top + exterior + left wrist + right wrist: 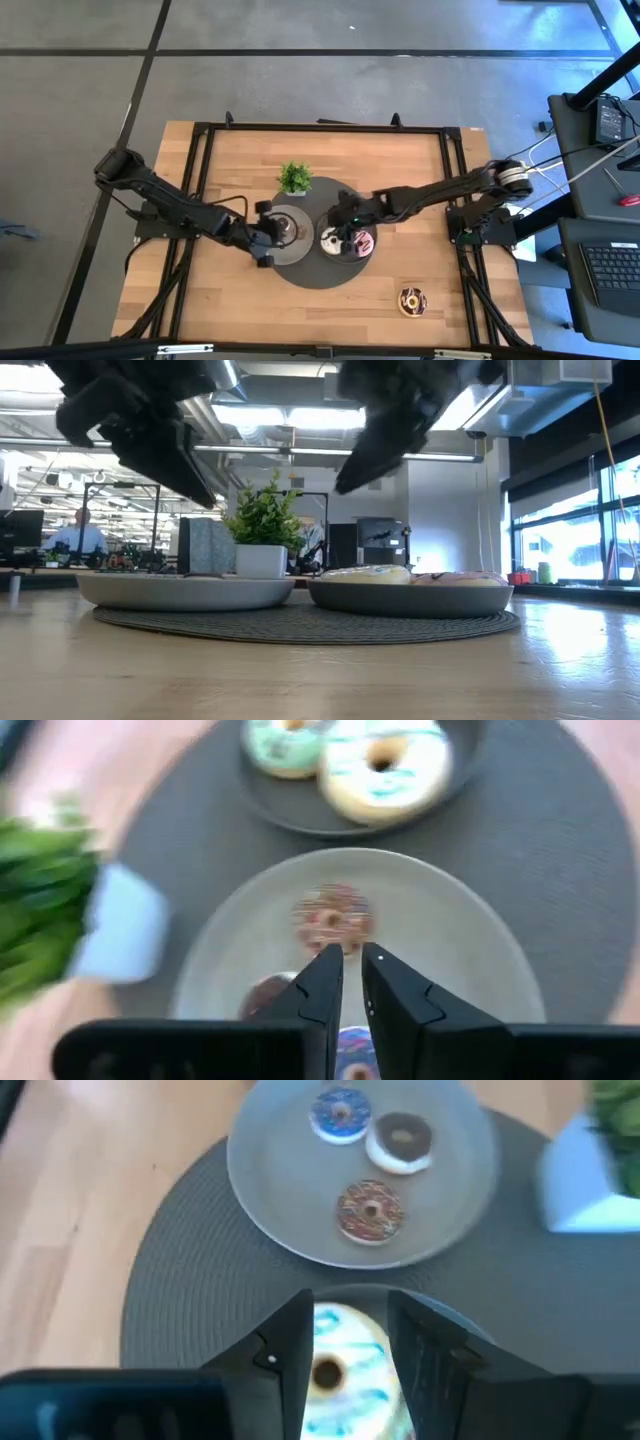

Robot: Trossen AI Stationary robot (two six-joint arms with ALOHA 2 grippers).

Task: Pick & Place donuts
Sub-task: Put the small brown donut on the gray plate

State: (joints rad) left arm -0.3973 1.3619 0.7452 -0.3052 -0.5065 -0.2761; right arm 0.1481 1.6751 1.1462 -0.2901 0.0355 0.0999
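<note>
The right gripper (pixel 345 1355) hangs with fingers apart over a cream donut with blue icing (pixel 345 1365) on the darker grey plate (pixel 368 257); the left gripper (pixel 350 985), fingers nearly together, hovers above small donuts (pixel 333 916) on the lighter grey plate (pixel 450 950).

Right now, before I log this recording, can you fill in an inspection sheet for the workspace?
Surface: wooden table with a round dark mat.
Job's things: three small donuts on the left plate; the cream donut and others on the right plate; one chocolate donut loose on the wood.
Clutter: potted plant at the mat's far edge.
Hands: left hand over the left plate, nearly closed, empty; right hand open, straddling the cream donut.
Cables: along both arms.
Surroundings: a person at a far desk; laptop right of the table.
</note>
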